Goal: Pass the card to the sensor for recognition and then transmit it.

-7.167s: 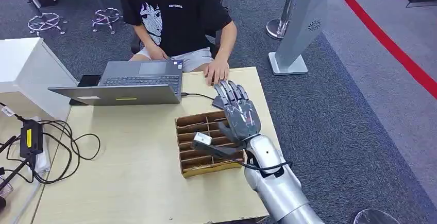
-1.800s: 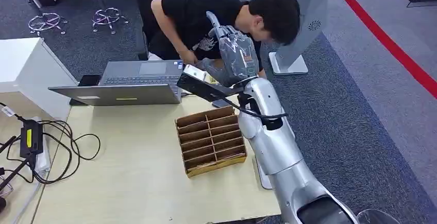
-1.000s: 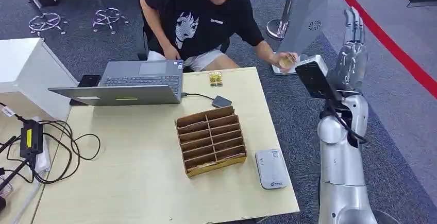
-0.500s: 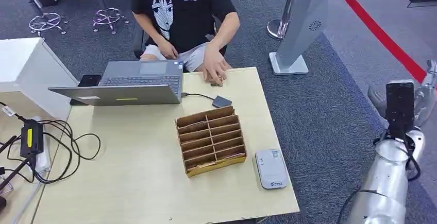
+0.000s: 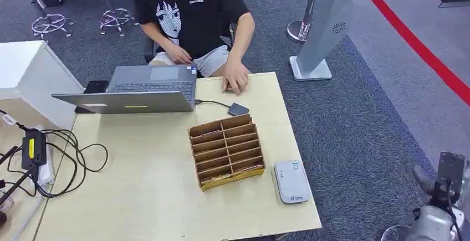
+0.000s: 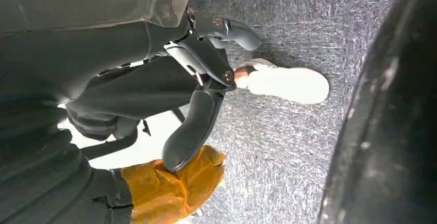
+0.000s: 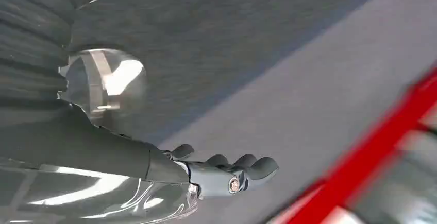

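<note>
White plastic card reader (image 5: pixel 291 181) lies flat on the pale wooden table (image 5: pixel 138 196), just right of the brown cardboard slotted box (image 5: pixel 226 151), its long axis running away from the robot. The right hand (image 7: pixel 227 175) hangs nearer it, low beside the table, and the left hand (image 6: pixel 206 80) hangs over the carpet. Both have loose fingers holding nothing. I can't make out the card.

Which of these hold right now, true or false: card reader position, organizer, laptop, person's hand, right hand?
1. The white card reader lies on the table beside the brown slotted cardboard organizer. True.
2. The grey laptop is closed. False: it is open.
3. The person's hand rests on the wooden table at its far edge. True.
4. The right hand holds a card above the reader. False: it hangs off the table, over the floor, holding nothing.
</note>
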Motion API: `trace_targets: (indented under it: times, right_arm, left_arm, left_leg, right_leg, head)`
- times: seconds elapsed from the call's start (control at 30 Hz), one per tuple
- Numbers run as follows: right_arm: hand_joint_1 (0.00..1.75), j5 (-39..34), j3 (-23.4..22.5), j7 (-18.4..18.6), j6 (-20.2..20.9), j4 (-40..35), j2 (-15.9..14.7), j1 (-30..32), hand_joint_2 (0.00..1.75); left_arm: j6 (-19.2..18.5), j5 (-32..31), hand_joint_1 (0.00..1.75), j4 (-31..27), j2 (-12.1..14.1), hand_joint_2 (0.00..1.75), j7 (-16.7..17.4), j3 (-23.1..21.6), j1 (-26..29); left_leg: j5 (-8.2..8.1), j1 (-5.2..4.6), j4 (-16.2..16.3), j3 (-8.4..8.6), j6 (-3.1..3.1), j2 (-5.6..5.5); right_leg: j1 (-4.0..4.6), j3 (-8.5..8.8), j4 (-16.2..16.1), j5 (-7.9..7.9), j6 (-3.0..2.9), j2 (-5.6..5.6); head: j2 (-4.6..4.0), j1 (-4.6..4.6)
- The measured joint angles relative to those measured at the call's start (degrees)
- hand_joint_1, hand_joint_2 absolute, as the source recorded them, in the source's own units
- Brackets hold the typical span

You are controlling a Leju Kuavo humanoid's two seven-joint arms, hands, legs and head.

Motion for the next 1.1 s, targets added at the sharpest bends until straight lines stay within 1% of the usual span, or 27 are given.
trace_targets:
  times: [0.03,0.07,0.1,0.13,0.2,0.23,0.27,0.3,0.33,0.4,0.43,0.47,0.57,0.63,0.7,0.83,0.93,0.97,1.03,1.1]
  right_arm:
    - [0.0,0.6,-0.7,1.1,-1.1,1.6,-0.3,0.8,1.75]
    - [0.0,1.3,-1.5,3.1,-2.4,4.1,-0.5,1.7,1.75]
    - [0.0,1.8,-2.2,4.3,-3.1,6.0,-0.8,2.4,1.75]
    - [0.0,2.1,-2.8,5.3,-3.2,7.6,-0.9,3.2,1.75]
    - [0.0,1.4,-4.0,8.2,-1.3,10.6,-1.1,4.5,1.75]
    - [0.0,-0.6,-4.9,9.2,1.3,11.9,-1.1,5.1,1.75]
    - [0.0,-4.6,-6.5,10.0,6.7,13.2,-1.1,5.7,1.75]
    - [0.0,-7.3,-8.3,10.3,11.1,14.2,-1.0,6.4,1.75]
    - [0.0,-9.2,-10.1,11.2,14.3,15.4,-0.7,7.0,1.75]
    - [0.0,-12.3,-13.0,14.6,18.8,17.5,0.0,8.1,1.75]
    - [0.0,-12.8,-14.6,16.3,19.7,18.5,0.6,8.5,1.75]
    - [0.0,-12.5,-15.7,18.8,20.1,19.2,1.3,8.8,1.75]
    - [0.0,-8.7,-16.6,26.8,21.7,21.3,3.5,9.8,1.75]
    - [0.0,-3.2,-15.5,30.6,22.7,22.1,4.7,10.3,1.75]
    - [0.0,1.2,-13.4,32.1,22.9,22.6,5.5,10.7,1.75]
    - [0.0,7.6,-9.2,33.5,21.6,23.0,6.5,11.1,1.75]
    - [0.0,15.0,-4.0,34.4,21.3,23.2,7.0,11.6,1.75]
    - [0.0,17.3,-2.3,34.3,21.5,23.3,7.1,11.7,1.75]
    - [0.0,21.6,2.1,33.3,23.5,23.4,7.6,12.0,1.75]
    - [0.0,22.9,5.1,32.9,24.5,23.5,8.1,12.1,1.75]
  left_arm:
    - [0.0,0.0,0.0,0.0,0.0,1.75,0.0,0.0,0.0]
    - [-0.1,0.0,0.0,0.0,0.0,1.75,0.2,0.0,0.0]
    - [-0.1,0.0,0.0,0.0,0.0,1.75,0.2,0.0,0.0]
    - [-0.1,0.0,0.0,0.0,0.0,1.75,0.2,0.0,0.0]
    - [-0.1,0.0,0.0,0.0,0.0,1.75,0.3,-0.2,0.0]
    - [-0.2,0.0,0.0,0.0,0.0,1.75,0.2,-0.4,-0.1]
    - [-0.2,0.0,0.0,0.0,0.0,1.75,0.2,-0.8,-0.1]
    - [-0.2,0.0,0.0,0.0,0.0,1.75,0.2,-1.1,-0.2]
    - [-0.2,0.0,0.0,0.0,0.1,1.75,0.0,-1.3,-0.2]
    - [-0.3,0.0,0.0,0.0,0.2,1.75,-0.5,-1.9,-0.3]
    - [-0.3,0.0,0.0,0.0,0.2,1.75,-0.7,-2.3,-0.4]
    - [-0.3,0.0,0.0,0.0,0.3,1.75,-0.9,-2.6,-0.4]
    - [-0.5,0.0,0.0,0.0,0.3,1.75,-1.2,-3.7,-0.6]
    - [-0.5,0.0,0.0,0.0,0.4,1.75,-1.4,-4.4,-0.7]
    - [-0.5,0.0,0.0,0.0,0.4,1.75,-1.6,-5.1,-0.8]
    - [-0.7,0.0,0.0,0.0,0.5,1.75,-1.6,-5.9,-1.0]
    - [-0.8,0.0,0.0,0.0,0.6,1.75,-1.6,-6.7,-1.1]
    - [-0.9,0.0,0.0,0.0,0.6,1.75,-1.6,-6.8,-1.2]
    - [-1.0,0.0,0.0,0.0,0.6,1.75,-1.5,-7.1,-1.3]
    - [-1.1,0.0,0.0,0.0,0.7,1.75,-1.5,-7.6,-1.4]
  left_leg:
    - [-0.01,0.0,0.0,0.01,-0.01,0.0]
    - [-0.02,0.0,0.0,0.01,-0.02,0.01]
    - [-0.02,0.01,0.0,0.0,-0.02,0.01]
    - [-0.02,0.0,0.0,0.01,-0.02,0.01]
    - [-0.02,0.0,-0.1,0.03,-0.02,0.04]
    - [-0.02,0.0,-0.1,0.06,-0.02,0.04]
    - [-0.02,0.01,-0.1,0.06,-0.02,0.03]
    - [-0.02,0.0,-0.1,0.04,-0.02,0.0]
    - [-0.02,0.0,-0.1,0.03,-0.02,0.01]
    - [-0.02,0.02,-0.1,0.03,-0.03,0.02]
    - [-0.02,0.03,-0.1,0.04,-0.03,0.03]
    - [-0.02,0.04,-0.1,0.05,-0.03,0.05]
    - [-0.01,0.03,-0.2,0.07,-0.04,0.05]
    - [-0.01,0.02,-0.2,0.09,-0.04,0.08]
    - [0.0,0.01,-0.2,0.08,-0.04,0.07]
    - [0.0,0.01,-0.2,0.09,-0.04,0.09]
    - [0.0,-0.02,-0.2,0.08,-0.04,0.08]
    - [0.0,-0.02,-0.2,0.08,-0.04,0.08]
    - [0.0,-0.02,-0.2,0.08,-0.04,0.08]
    - [0.0,-0.02,-0.2,0.09,-0.04,0.08]
  right_leg:
    - [0.0,0.0,0.0,-0.01,-0.02,0.0]
    - [0.01,0.0,0.0,-0.04,-0.05,0.01]
    - [0.01,0.0,0.0,-0.04,-0.05,0.01]
    - [-0.01,0.0,0.0,-0.04,-0.05,0.01]
    - [-0.01,-0.01,0.0,-0.04,-0.05,0.03]
    - [0.0,-0.01,0.0,-0.04,-0.05,0.03]
    - [0.01,0.0,0.0,-0.04,-0.05,0.01]
    - [0.0,0.0,0.0,-0.05,-0.05,-0.01]
    - [-0.01,0.0,0.0,-0.05,-0.05,-0.01]
    - [0.01,0.0,0.0,-0.05,-0.06,0.0]
    - [0.01,0.0,0.0,-0.05,-0.06,0.01]
    - [0.02,0.0,0.0,-0.05,-0.06,0.03]
    - [0.02,0.0,0.0,-0.05,-0.06,0.04]
    - [0.01,0.0,0.0,-0.05,-0.06,0.04]
    - [0.0,0.0,0.0,-0.05,-0.06,0.03]
    - [-0.01,0.02,0.0,-0.05,-0.06,0.06]
    - [-0.04,0.02,0.0,-0.05,-0.06,0.05]
    - [-0.04,0.02,0.0,-0.05,-0.06,0.05]
    - [-0.04,0.02,0.0,-0.05,-0.06,0.05]
    - [-0.04,0.02,0.0,-0.05,-0.06,0.05]
  head:
    - [0.0,0.0]
    - [0.0,-0.02]
    - [0.0,0.02]
    - [0.0,-0.02]
    - [0.0,-0.02]
    - [0.0,-0.02]
    - [0.0,0.0]
    - [0.0,0.02]
    - [0.0,-0.02]
    - [0.0,0.0]
    - [0.0,0.0]
    - [0.0,-0.02]
    - [0.0,0.0]
    - [0.0,0.0]
    - [0.0,0.0]
    - [0.0,0.0]
    - [0.0,-0.02]
    - [0.0,0.0]
    - [0.0,0.0]
    - [0.0,0.0]
